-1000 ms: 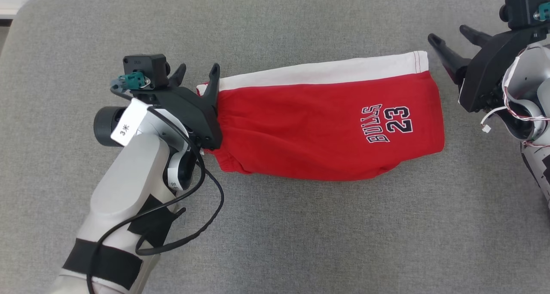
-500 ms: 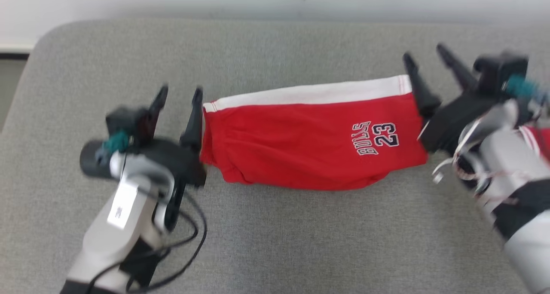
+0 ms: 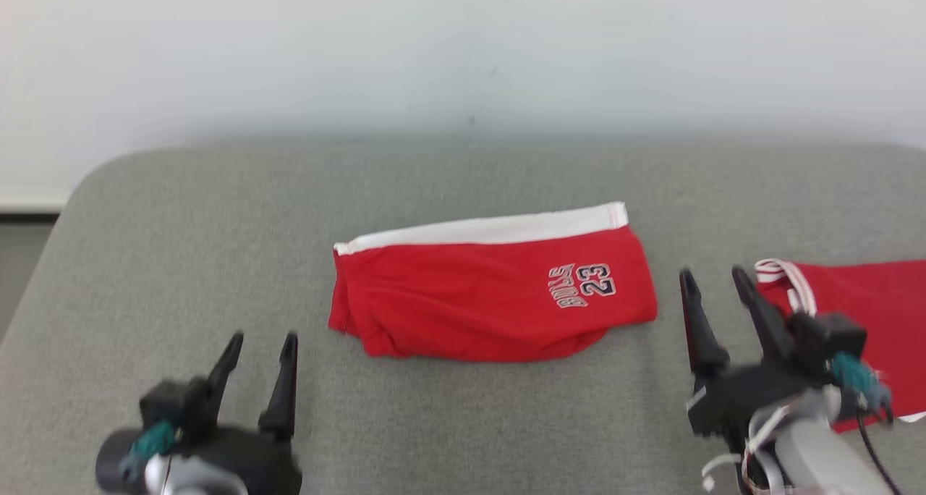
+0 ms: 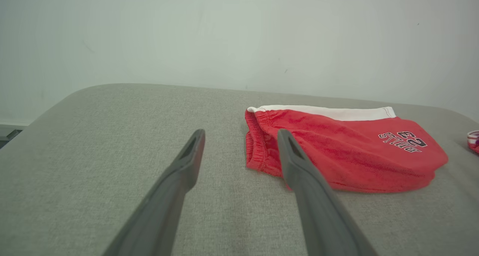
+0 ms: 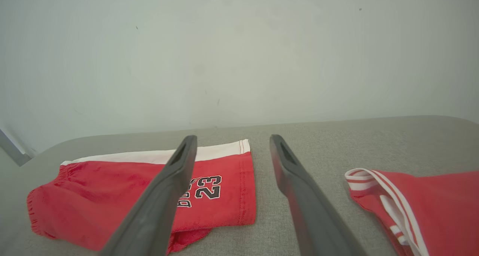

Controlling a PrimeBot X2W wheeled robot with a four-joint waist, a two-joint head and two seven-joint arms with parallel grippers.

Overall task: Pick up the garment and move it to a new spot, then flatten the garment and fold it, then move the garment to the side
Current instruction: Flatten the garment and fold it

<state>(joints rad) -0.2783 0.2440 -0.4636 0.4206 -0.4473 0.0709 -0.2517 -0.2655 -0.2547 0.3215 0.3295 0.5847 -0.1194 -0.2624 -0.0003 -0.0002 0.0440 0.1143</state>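
Your left gripper (image 3: 263, 337) and right gripper (image 3: 711, 272) both stand spread and empty over the gray cushion (image 3: 181, 227). Ahead, between them, the folded red shorts (image 3: 477, 307) lie flat, untouched. A second red garment (image 3: 861, 299) lies just right of your right gripper.

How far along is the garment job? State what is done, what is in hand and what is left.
Done: the red shorts lie folded flat on the grey cushion. In hand: nothing; left gripper and right gripper stand open, clear of the cloth. Left: possibly moving the shorts aside.
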